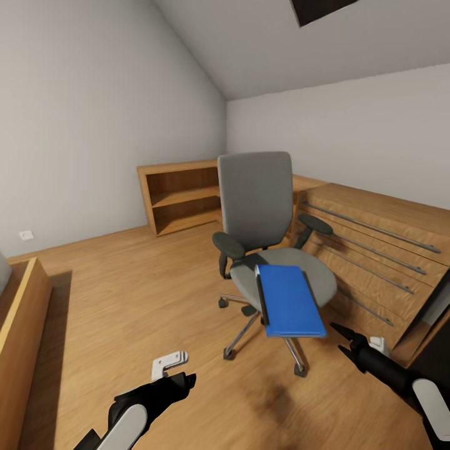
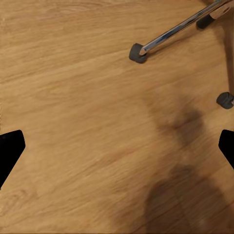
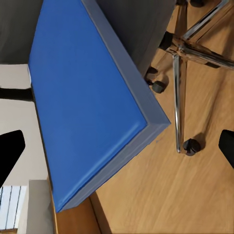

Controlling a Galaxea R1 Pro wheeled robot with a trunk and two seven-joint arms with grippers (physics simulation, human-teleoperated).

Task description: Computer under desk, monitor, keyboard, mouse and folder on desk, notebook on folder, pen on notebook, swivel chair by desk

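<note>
In a grey-walled attic room with a wood plank floor (image 1: 125, 300), the blue folder (image 1: 289, 301) overhangs the front edge of the swivel chair (image 1: 256, 206) seat, while both left gripper (image 1: 176, 380) and right gripper (image 1: 342, 332) fingers hang spread and released

Swivel chair (image 1: 259, 206): grey upholstered, tall back upright, black armrests either side, chrome star base on dark casters, standing on the wood floor, seat facing the camera.
Chair base (image 3: 187, 53): chrome spokes fan out from a hub, each ending in a dark caster on the floor.
Folder (image 1: 289, 300): flat, bright blue with a grey spine edge, lying on the chair seat, its near end jutting out past the seat's front edge.
Folder close up (image 3: 83, 97): blue cover smooth, shut.
</note>
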